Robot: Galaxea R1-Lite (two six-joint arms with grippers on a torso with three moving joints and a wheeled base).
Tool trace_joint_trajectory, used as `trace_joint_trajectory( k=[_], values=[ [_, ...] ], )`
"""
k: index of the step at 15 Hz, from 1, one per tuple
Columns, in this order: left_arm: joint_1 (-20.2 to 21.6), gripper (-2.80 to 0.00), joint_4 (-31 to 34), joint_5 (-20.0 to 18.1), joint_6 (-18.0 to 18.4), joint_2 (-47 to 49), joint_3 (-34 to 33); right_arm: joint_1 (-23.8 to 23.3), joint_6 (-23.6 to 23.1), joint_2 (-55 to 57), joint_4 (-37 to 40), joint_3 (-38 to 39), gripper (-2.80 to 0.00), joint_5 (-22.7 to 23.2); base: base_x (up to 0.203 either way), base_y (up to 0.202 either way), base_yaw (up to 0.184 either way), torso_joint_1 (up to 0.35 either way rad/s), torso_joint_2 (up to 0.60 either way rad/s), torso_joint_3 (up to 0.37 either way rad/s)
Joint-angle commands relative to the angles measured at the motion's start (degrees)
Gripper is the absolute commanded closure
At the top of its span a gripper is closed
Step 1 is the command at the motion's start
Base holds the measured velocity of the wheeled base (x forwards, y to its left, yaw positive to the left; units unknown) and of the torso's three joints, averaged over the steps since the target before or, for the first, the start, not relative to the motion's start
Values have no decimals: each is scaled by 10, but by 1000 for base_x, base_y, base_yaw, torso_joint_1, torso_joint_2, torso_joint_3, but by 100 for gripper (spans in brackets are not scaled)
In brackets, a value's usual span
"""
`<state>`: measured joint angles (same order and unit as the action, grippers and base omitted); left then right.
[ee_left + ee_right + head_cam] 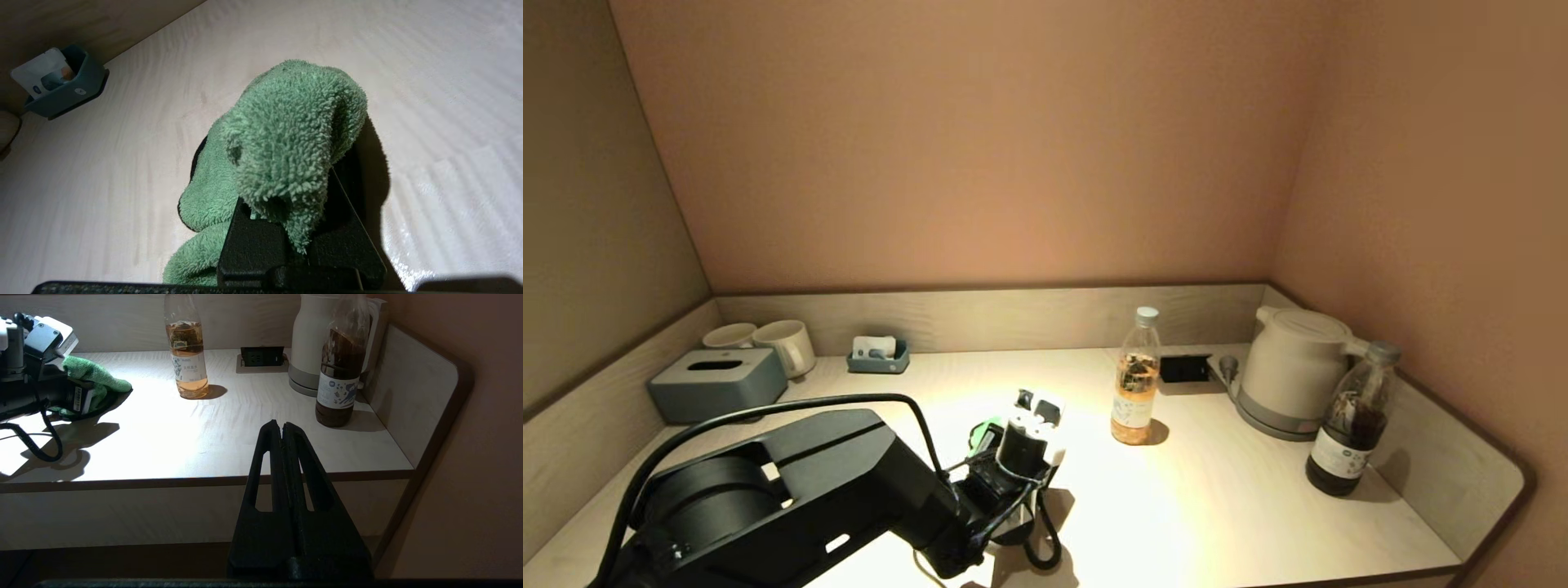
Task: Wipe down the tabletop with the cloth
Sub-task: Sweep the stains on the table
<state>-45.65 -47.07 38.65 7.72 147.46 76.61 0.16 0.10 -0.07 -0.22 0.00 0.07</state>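
A fluffy green cloth (282,139) is bunched between my left gripper's black fingers (249,245) and rests on the light wooden tabletop (1217,490). In the head view only a sliver of the cloth (987,431) shows beside the left wrist, mid-table. In the right wrist view the cloth (94,375) shows under the left arm. My left gripper (294,228) is shut on the cloth. My right gripper (282,426) is shut and empty, parked off the table's front edge, out of the head view.
A clear bottle of amber tea (1135,380) stands just right of the cloth. A white kettle (1290,367), a dark bottle (1352,425) and a recessed socket (1184,367) are at the right rear. A grey tissue box (717,380), two mugs (784,343) and a small blue tray (878,355) are at the left rear.
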Motion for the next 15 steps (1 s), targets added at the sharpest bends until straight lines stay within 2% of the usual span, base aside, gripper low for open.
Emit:
trace_joint_trajectory(
  k=[1, 5, 6, 8, 9, 11, 15],
  values=[
    [-15, 0, -67, 7, 2, -29, -127, 0, 0, 1, 0, 0, 0, 0, 0, 0, 0, 0, 0, 0],
    [-21, 0, -288, 18, 5, -38, -396, 0, 0, 1, 0, 0, 0, 0, 0, 0, 0, 0, 0, 0],
    [-16, 0, -345, 20, 6, -36, -452, -1, 0, 1, 0, 0, 0, 0, 0, 0, 0, 0, 0, 0],
    [17, 0, -404, 21, -1, -33, -541, 0, 0, 1, 0, 0, 0, 0, 0, 0, 0, 0, 0, 0],
    [50, 0, -417, 20, -7, -36, -559, 0, 0, 1, 0, 0, 0, 0, 0, 0, 0, 0, 0, 0],
    [95, 0, -427, 17, -7, -52, -549, 0, 0, 1, 0, 0, 0, 0, 0, 0, 0, 0, 0, 0],
    [153, 0, -429, 16, 35, -40, -449, 0, 0, 1, 0, 0, 0, 0, 0, 0, 0, 0, 0, 0]
  ],
)
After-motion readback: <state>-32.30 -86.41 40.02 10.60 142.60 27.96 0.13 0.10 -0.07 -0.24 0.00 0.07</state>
